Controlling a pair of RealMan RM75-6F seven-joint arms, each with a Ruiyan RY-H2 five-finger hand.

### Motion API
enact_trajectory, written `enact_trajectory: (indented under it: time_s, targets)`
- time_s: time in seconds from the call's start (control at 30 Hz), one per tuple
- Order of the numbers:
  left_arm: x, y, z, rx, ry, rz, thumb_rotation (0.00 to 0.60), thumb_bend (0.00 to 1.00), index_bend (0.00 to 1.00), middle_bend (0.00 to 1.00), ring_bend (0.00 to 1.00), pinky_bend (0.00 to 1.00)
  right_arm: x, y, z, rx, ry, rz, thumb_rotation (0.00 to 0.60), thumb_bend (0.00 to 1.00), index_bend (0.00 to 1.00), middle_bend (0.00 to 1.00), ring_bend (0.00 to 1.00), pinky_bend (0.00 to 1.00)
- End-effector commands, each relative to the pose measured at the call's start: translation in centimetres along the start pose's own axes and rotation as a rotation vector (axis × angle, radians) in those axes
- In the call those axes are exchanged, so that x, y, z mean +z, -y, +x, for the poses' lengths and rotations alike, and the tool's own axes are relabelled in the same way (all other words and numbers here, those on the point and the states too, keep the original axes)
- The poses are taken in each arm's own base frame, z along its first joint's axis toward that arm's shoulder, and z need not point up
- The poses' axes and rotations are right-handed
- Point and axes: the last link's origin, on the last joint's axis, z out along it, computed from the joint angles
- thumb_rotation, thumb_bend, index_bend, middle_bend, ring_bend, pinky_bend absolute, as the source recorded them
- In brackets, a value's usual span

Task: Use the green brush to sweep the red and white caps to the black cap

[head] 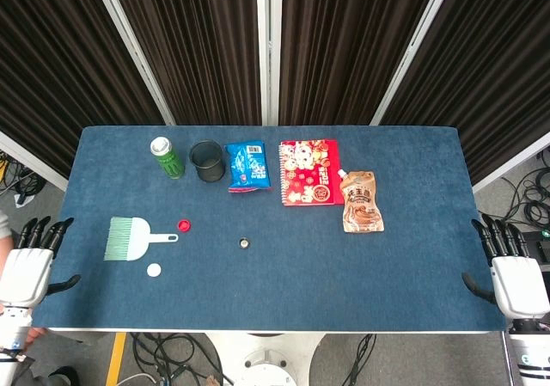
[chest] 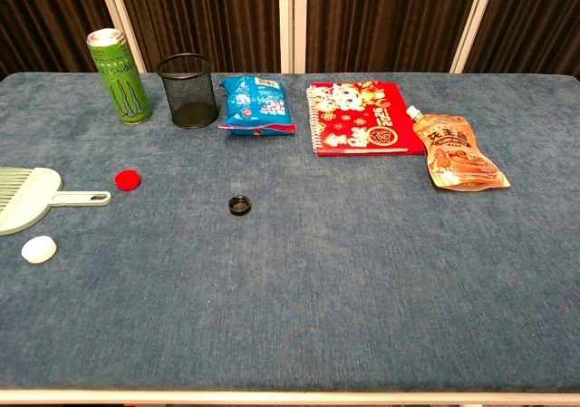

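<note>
My left hand [head: 30,261] hangs off the left edge of the blue felt-covered table [head: 284,291], its dark fingers apart and nothing in them. My right hand [head: 511,270] sits off the right edge in the same way, fingers spread and holding nothing. Only the head view shows either hand.

The pale green plastic brush with its fan of bristles [head: 129,238] lies flat on the left part of the table, handle pointing right. The small red bottle cap [head: 184,225] lies just beyond the handle's tip, and they do not touch. The small white bottle cap [head: 154,270] lies near the brush, on the side towards me, apart from it. The small black ring-shaped cap [head: 245,243] sits near the middle of the table, well apart from the other two caps.

Along the far side stand a green drink can [head: 167,157] and a black wire-mesh cup [head: 207,160], then a blue snack bag [head: 247,166], a red spiral notebook [head: 308,172] and an orange-brown spouted pouch [head: 361,201] lying flat.
</note>
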Motion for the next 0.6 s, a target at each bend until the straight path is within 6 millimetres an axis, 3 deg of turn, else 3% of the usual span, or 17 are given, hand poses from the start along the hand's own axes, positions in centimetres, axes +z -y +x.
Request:
enact_trajectory:
  time_s: [0.03,0.6]
  targets:
    - [0.0,0.0,0.0,0.001,-0.012,0.006,0.600,0.05,0.08,0.15,0.05,0.05,0.0,0.0,0.1,0.000,-0.005,-0.001,0.600,0.12,0.00,0.00,0.00,0.00]
    - [-2.2,0.6,-0.1,-0.030,-0.029,0.147,0.600,0.04,0.09,0.15,0.05,0.05,0.3,-0.1,1.1,0.004,-0.058,0.026,0.600,0.12,0.00,0.01,0.00,0.00]
